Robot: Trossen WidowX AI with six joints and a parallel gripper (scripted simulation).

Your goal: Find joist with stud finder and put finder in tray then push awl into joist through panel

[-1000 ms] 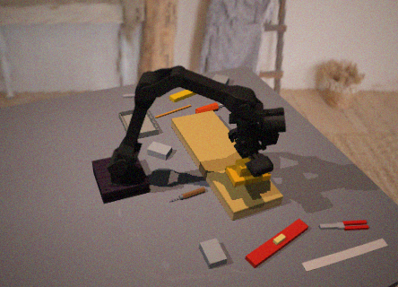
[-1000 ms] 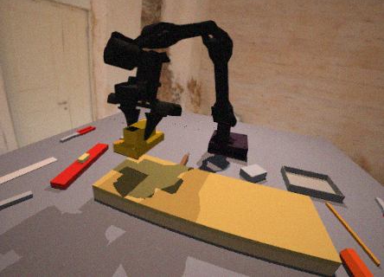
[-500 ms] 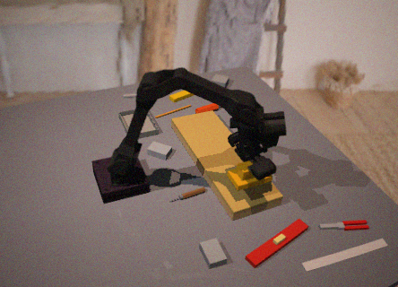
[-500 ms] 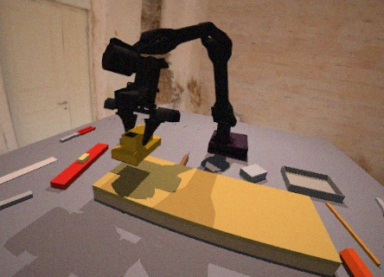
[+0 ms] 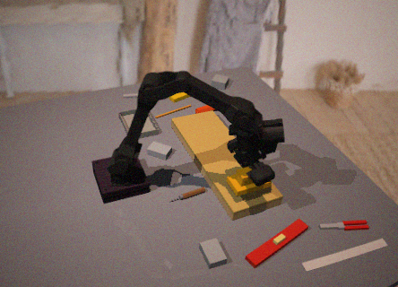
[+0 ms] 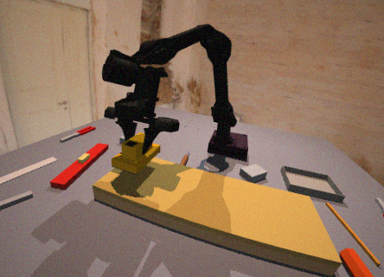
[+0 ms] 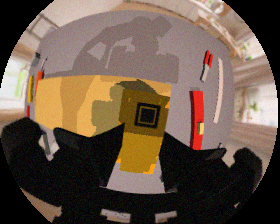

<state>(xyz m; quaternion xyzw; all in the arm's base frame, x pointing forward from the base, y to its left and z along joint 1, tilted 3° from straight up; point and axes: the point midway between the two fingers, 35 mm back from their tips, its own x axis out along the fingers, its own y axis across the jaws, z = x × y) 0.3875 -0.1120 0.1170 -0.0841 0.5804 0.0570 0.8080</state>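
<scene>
My gripper (image 5: 247, 175) (image 6: 137, 144) (image 7: 141, 127) is shut on the yellow stud finder (image 5: 237, 187) (image 6: 136, 163) (image 7: 140, 152). The stud finder is at the end of the floor panel (image 5: 197, 131) (image 6: 259, 207) (image 7: 50, 100) nearer the red level, its shadow on the panel. It looks slightly above the surface; exact contact cannot be told. Its square display looks dark in the wrist view. The awl (image 5: 194, 193) (image 6: 185, 159), with a brown handle, lies on the table beside the panel, on the arm base's side. The tray (image 5: 145, 124) (image 6: 309, 182) is empty. The joist is hidden; no hole shows.
A red level (image 5: 264, 251) (image 6: 73, 172) (image 7: 197, 110), red-handled pliers (image 5: 354, 222) and a pale strip (image 5: 345, 255) lie beyond the panel's end. Grey blocks (image 5: 212, 252) (image 5: 160, 149) flank the awl's area. An orange pencil (image 5: 174, 111) and a yellow block (image 5: 179, 97) lie near the tray.
</scene>
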